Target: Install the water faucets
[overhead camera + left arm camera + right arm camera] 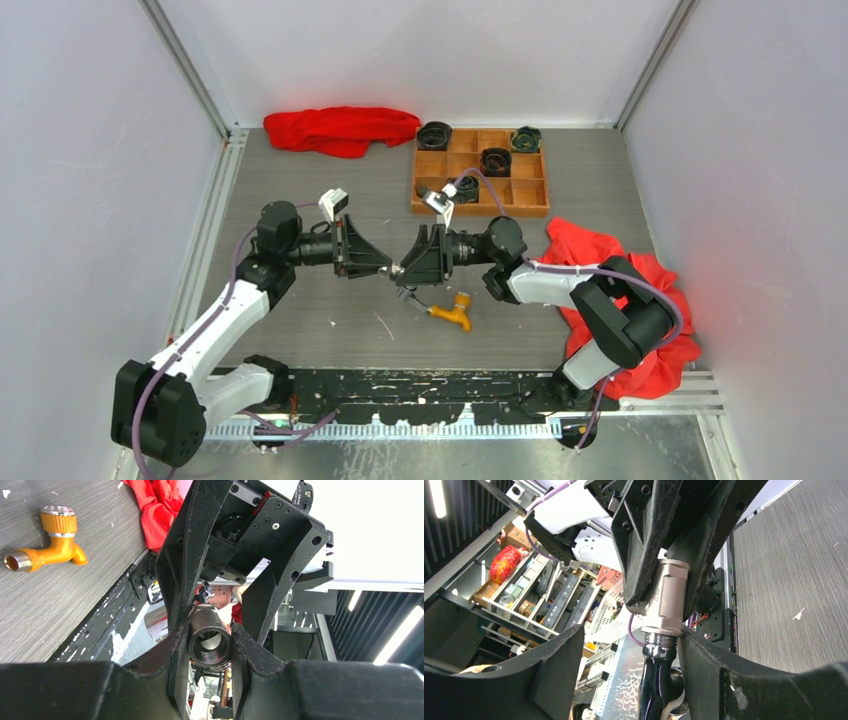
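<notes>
Both arms are bent inward from their bases, well nearer than the tray (480,210), with the forearms laid level so that the two tools meet nose to nose in front of the tray's near left corner. The orange faucet (452,312) is seen lying on its side on the table (330,330), nearer than that meeting point and toward the right arm's side, with nothing touching it. The left gripper (210,645) is clamped on a metal pipe coupling, which is held off the table with its threaded mouth turned toward the left wrist camera. The right gripper (629,645) is held with its jaws parted around the silver faucet set in the coupling's other end. One finger (724,680) is set just beside it, though whether it touches cannot be told, and the other stands well apart. Dark rolls (495,160) are seated in several of the tray's compartments. A red cloth (660,370) is heaped right of the tray, under the right arm, and a second red cloth (340,128) is spread left of the tray by the far wall.
</notes>
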Available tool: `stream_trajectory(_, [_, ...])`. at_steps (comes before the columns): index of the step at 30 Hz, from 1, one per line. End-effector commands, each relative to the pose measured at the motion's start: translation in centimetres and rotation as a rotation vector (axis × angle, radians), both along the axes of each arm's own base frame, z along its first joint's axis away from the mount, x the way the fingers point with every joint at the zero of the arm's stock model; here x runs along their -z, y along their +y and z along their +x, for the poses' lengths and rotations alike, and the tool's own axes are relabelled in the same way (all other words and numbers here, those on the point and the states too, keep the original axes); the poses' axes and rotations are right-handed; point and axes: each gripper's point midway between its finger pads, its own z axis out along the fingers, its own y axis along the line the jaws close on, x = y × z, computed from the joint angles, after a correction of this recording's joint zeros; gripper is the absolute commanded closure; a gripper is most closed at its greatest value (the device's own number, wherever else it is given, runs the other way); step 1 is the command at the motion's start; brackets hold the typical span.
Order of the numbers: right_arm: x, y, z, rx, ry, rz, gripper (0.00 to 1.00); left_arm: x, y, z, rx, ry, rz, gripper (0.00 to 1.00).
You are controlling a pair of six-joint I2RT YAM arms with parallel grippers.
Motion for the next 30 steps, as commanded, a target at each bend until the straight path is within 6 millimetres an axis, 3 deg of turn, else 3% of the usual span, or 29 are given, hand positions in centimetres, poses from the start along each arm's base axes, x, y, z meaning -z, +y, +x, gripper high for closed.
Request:
stream_trajectory(1, [-1.5, -0.5, -1.4, -0.017, -0.082, 0.046, 0.27, -1.7, 0.4, 2.5, -0.11, -0.112, -0.029, 1.0])
stream_trajectory(7, [0.2, -0.2, 0.0, 0.079, -0.12, -0.059, 0.24, -2.0, 0.7, 2.7, -0.115, -0.117, -0.031, 1.0])
stream_trajectory(10, [1.1, -0.3, 1.7, 0.198, -0.171, -0.143, 0.17, -1.9, 0.7, 2.7, -0.113, -0.108, -0.033, 1.0])
stream_trajectory(13, [0.9, -0.9, 2.6, 0.282, -0.229, -0.183, 0.07, -1.9, 0.7, 2.7, -0.115, -0.107, -0.045, 1.0])
stream_trajectory(25, [0.7, -1.9, 4.1, 0.401, -0.31, -0.223, 0.01, -2.2, 0.5, 2.9, -0.108, -0.104, -0.053, 1.0])
stream_trajectory(30, [0.2, -2.2, 3.6, 0.4, -0.339, -0.195, 0.02, -2.4, 0.5, 3.0, -0.109, -0.107, -0.054, 1.0])
